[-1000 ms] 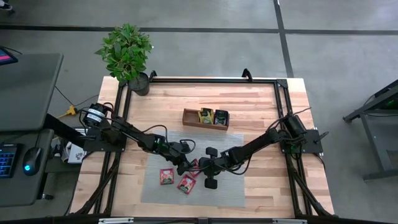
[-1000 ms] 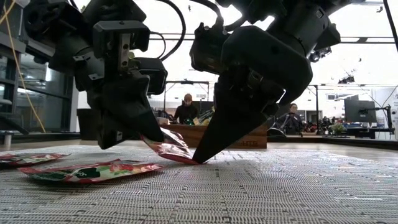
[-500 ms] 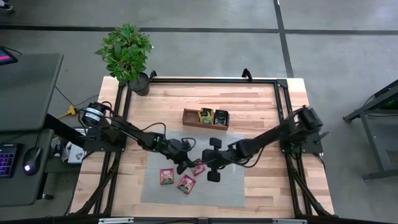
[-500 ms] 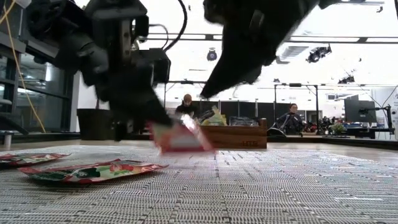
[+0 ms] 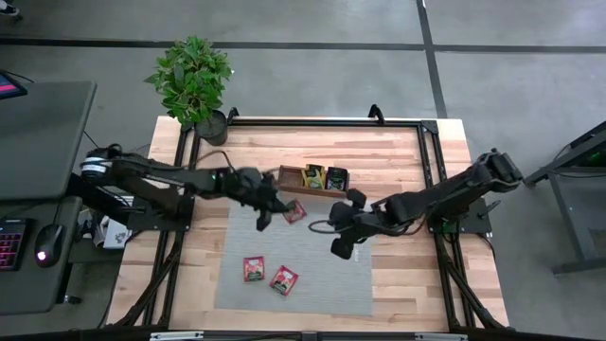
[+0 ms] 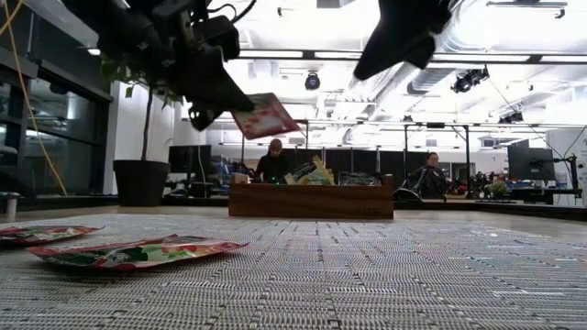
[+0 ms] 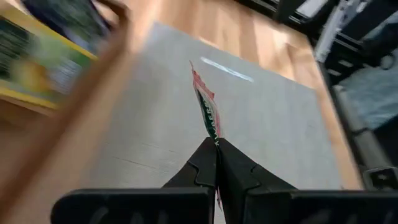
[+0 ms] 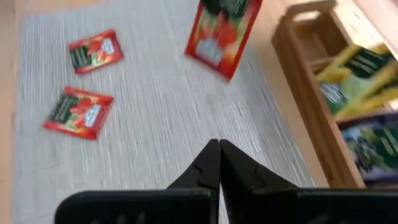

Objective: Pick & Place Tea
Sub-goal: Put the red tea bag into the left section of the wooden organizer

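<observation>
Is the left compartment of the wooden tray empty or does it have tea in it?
Empty, as far as the high view shows: the wooden tray has bare wood in its left compartment, with yellow and dark sachets in the other two.

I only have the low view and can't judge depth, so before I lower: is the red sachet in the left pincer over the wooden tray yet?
Observer: No. From above, the red sachet clamped in the left pincer hangs over the grey mat, just short of the near wall of the tray.
Operator: Which compartment is free?
Observer: The left-hand one in the high view is empty. The middle holds yellow-green sachets, the right one dark sachets.
Operator: Is the right pincer in my way?
Observer: It is shut and empty, over the mat, off to the sachet's right.
</observation>
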{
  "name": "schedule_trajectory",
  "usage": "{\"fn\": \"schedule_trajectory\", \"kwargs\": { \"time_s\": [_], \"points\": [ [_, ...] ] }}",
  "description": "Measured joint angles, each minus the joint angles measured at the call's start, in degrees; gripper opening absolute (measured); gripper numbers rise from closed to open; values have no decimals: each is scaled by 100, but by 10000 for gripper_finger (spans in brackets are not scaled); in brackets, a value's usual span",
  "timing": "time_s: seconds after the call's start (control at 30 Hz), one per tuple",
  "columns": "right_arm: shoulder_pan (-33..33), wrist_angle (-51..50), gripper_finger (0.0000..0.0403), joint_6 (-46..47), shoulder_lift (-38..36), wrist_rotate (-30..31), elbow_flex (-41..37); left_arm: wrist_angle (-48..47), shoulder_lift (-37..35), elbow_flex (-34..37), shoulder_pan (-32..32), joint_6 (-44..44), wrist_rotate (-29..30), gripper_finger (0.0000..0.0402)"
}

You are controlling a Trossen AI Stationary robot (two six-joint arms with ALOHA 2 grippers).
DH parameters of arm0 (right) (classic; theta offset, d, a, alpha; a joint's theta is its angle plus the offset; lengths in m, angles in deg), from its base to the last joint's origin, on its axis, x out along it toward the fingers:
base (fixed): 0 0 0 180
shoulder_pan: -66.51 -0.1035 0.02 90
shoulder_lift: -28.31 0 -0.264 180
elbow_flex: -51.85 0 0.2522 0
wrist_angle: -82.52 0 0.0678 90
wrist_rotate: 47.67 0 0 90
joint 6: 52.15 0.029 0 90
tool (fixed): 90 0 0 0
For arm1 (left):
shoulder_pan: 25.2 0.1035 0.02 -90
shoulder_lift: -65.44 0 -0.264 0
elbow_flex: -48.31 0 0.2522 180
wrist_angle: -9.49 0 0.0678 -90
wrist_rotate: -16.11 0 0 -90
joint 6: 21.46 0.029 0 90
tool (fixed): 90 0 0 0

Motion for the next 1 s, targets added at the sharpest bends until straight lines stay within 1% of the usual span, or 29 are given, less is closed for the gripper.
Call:
{"fn": "schedule_trajectory", "kwargs": {
  "time_s": [0.1,0.2,0.27,0.4,0.57,0.63,0.73,0.83,0.93,1.0],
  "points": [
    [54,-106,0,267,-179,-16,0,-205,-274,0,454,566,-87,0],
    [104,-83,0,299,-243,-8,0,-356,-387,-3,909,1116,-325,0],
    [150,-68,0,346,-251,-19,0,-636,-397,-107,1190,1510,-469,0],
    [271,-69,0,409,-251,-132,0,-1750,-356,-685,1683,2678,-598,0],
    [405,-65,0,488,-253,-142,0,-2907,66,-1611,2101,4014,-468,0],
    [460,-70,0,539,-253,-149,2,-3046,249,-1991,2190,4464,-378,0],
    [525,-68,0,541,-252,-119,2,-3532,600,-2402,2199,5050,-5,0],
    [590,-73,0,542,-253,-104,6,-3588,953,-2786,2176,5443,15,0],
    [633,-78,0,563,-253,-84,7,-3813,1280,-2946,2178,5671,15,0],
    [665,-75,0,605,-253,-80,7,-3771,1487,-2977,2179,5773,34,0]
  ]
}}
